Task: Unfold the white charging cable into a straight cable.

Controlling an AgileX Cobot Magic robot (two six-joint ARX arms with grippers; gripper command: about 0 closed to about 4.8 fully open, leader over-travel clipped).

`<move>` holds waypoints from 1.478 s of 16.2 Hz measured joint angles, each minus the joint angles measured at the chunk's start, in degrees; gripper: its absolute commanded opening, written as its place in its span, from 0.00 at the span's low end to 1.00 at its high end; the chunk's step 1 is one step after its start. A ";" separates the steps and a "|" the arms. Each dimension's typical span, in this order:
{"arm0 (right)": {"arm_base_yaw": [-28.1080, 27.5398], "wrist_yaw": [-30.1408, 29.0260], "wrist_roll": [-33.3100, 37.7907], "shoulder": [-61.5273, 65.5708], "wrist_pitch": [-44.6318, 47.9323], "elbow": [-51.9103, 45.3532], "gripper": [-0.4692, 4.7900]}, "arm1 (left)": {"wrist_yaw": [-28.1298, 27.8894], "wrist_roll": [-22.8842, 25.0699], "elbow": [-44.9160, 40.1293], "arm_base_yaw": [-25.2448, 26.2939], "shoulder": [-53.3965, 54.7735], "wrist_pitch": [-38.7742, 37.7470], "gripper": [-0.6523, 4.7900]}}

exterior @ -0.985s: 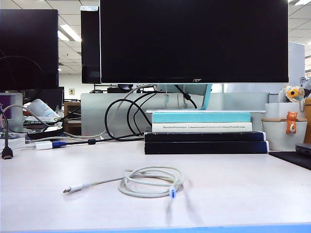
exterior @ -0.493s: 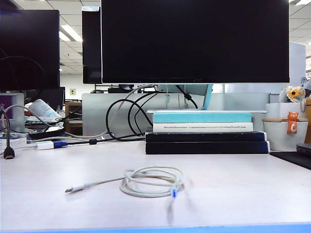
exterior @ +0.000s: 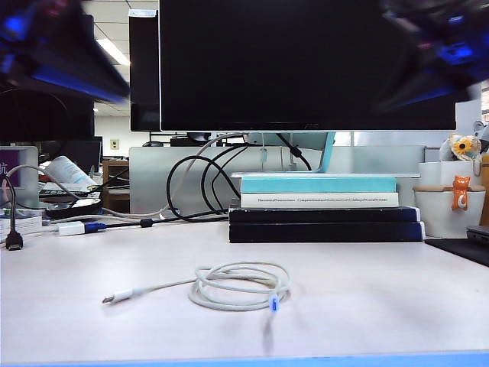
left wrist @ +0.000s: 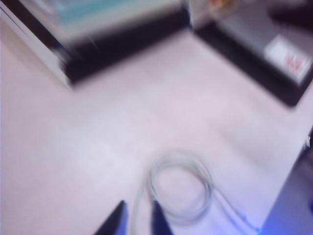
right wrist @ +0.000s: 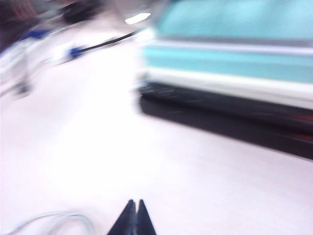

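Both arms have swung into sight since a moment ago, showing as dark blurred shapes high in the upper corners of the exterior view, well above the desk. Nothing on the desk has shifted. The white charging cable [exterior: 238, 286] lies loosely coiled near the front edge of the pale desk [exterior: 382, 290], in front of a stack of books [exterior: 321, 208]. One plain plug [exterior: 116, 297] trails out to the left; the plug with the blue mark [exterior: 271, 303] rests against the coil's near right side.

The left gripper [left wrist: 137, 220] hovers high up and to the left of the coil with its tips slightly parted, holding nothing. The right gripper [right wrist: 134, 215] has its tips pressed together, empty, high up and to the right of the coil.

The cord looks light, soft and springy, likely to slide; the stiffer plug ends seem the surest places to pinch.
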 measured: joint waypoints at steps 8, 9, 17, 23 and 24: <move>-0.02 -3.15 -5.18 11.17 -2.51 7.04 0.15 | -18.21 -14.12 7.69 -12.39 15.58 -9.97 0.27; -0.02 -3.13 -5.68 11.30 -3.32 7.02 0.21 | -17.97 -19.21 7.72 -14.58 17.57 -10.43 0.27; -0.02 -3.39 -7.28 11.26 -5.05 7.04 0.28 | -15.96 -35.23 8.35 -19.45 21.05 -9.94 1.00; -0.02 -5.92 -7.30 11.26 -5.84 7.04 0.28 | -17.42 -43.87 8.37 -22.01 21.05 -9.94 1.00; -0.02 -5.92 -7.30 11.26 -5.86 7.04 0.28 | -18.78 -44.52 8.39 -23.10 21.20 -9.99 1.00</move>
